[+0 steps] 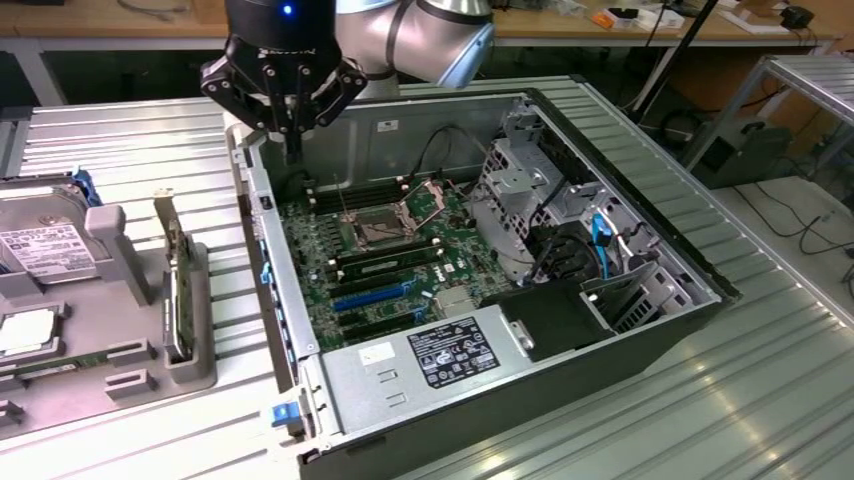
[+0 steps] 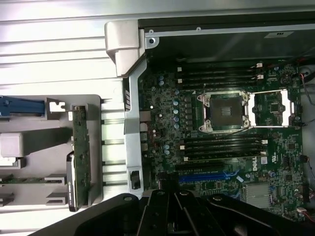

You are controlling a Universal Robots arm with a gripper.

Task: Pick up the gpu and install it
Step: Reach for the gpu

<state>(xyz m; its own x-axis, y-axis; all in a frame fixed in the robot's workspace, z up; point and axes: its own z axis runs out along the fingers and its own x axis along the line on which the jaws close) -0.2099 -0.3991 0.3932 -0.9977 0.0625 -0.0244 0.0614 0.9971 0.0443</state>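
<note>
Exterior view, from the near edge outward: the open computer case [image 1: 387, 385] lies on its side on the ribbed metal tabletop [image 1: 747, 400], with its power supply [image 1: 447, 355] closest to the camera. At about nine o'clock from the case, a grey holder [image 1: 134, 375] carries the gpu [image 1: 174, 290]. The card stands on edge in a slot, its pale bracket [image 1: 167, 215] rising at the far end. The wrist view shows the same gpu [image 2: 78, 147] seated in that holder, just beside the case wall and well apart from the gripper [image 2: 170, 206]. A hard drive [image 1: 47, 250] lies farther out toward nine o'clock. Inside the case, the blue expansion slots [image 1: 380, 295] look unoccupied, and the CPU socket [image 1: 380, 228] sits just past them. Farthest off, around eleven o'clock of the case, the gripper [image 1: 287, 125] hangs over the far corner with its fingers pressed together on nothing. By my reading the job has barely begun: the card is not yet picked up, and seating it in a slot is entirely left to do.
</note>
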